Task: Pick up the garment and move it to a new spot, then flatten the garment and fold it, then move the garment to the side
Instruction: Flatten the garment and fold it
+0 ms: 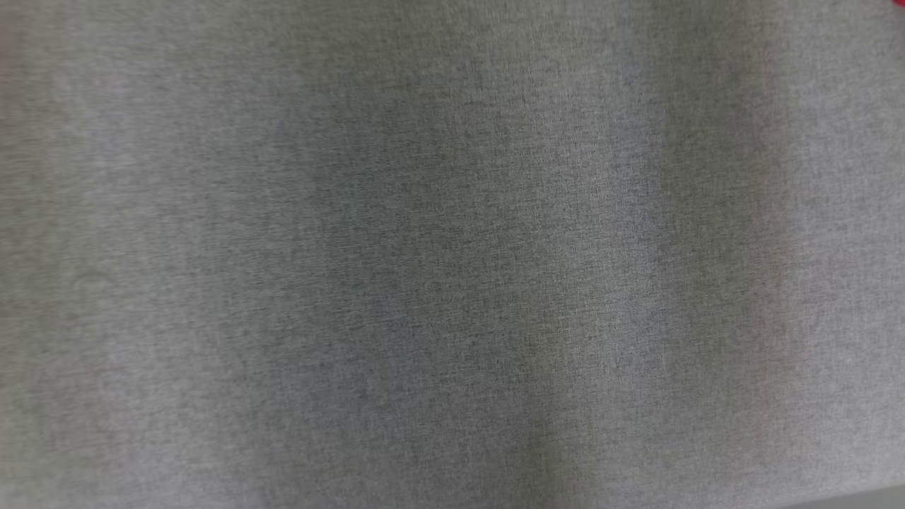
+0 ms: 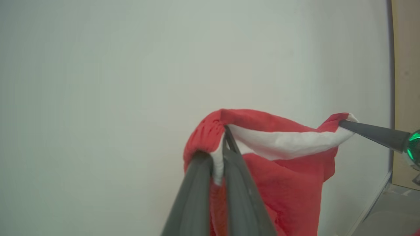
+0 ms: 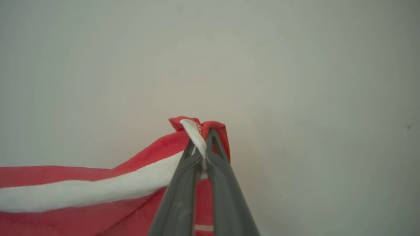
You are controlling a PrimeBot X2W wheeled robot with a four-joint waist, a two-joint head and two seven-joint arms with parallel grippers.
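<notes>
While the left gripper [image 2: 220, 144] pinches the red garment [image 2: 288, 183] at 1 end of its white band [image 2: 288, 142], the right gripper [image 3: 200, 147] clamps the other end, both closed tight on cloth. Between the 2 the garment hangs lifted before a pale wall [image 2: 98, 82], its band sagging slightly.

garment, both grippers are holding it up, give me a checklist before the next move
1. The left gripper is shut on the garment edge: ok.
2. The right gripper is shut on the edge too: ok.
3. The white band spans from one grip to the other: ok.
4. Lower cloth free of twists: cannot tell, cut off at the picture's bottom.
5. Clearance over the grey surface: cannot tell, no view shows the gap.
</notes>
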